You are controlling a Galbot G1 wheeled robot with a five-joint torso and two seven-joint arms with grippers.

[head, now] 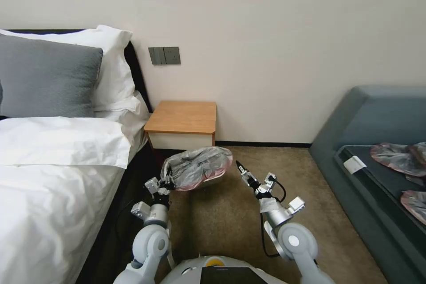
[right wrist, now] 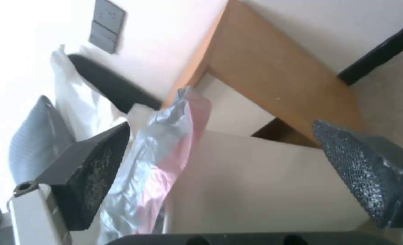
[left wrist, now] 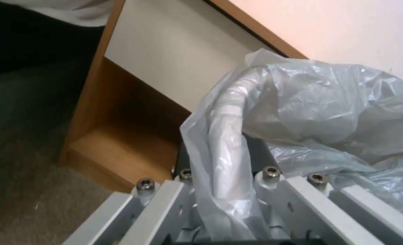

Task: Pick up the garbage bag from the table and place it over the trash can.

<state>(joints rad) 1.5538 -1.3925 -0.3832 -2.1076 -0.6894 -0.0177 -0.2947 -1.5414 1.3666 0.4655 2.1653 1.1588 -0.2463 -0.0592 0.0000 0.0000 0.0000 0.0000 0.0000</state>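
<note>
The garbage bag (head: pixel 197 167) lies crumpled grey and pink over the top of the trash can (head: pixel 216 181), which my left gripper holds by the rim above the carpet in front of the table (head: pixel 182 117). My left gripper (head: pixel 167 183) is at the bag's left edge, shut on the plastic. In the left wrist view the garbage bag (left wrist: pixel 328 112) drapes over the bin's pale rim (left wrist: pixel 231 102) and runs down between the fingers. My right gripper (head: pixel 240 168) hovers open just right of the bag. Its dark pads (right wrist: pixel 97 170) stand wide apart, with the bag's edge (right wrist: pixel 165 153) and the bin's cream wall (right wrist: pixel 265 190) beyond them.
A bed (head: pixel 49 173) with white sheets and pillows fills the left side, close to my left arm. A dark blue sofa (head: pixel 377 142) at the right holds several similar bags (head: pixel 399 157). Brown carpet (head: pixel 222 217) lies between them, and a wall switch (head: pixel 164 55) sits above the table.
</note>
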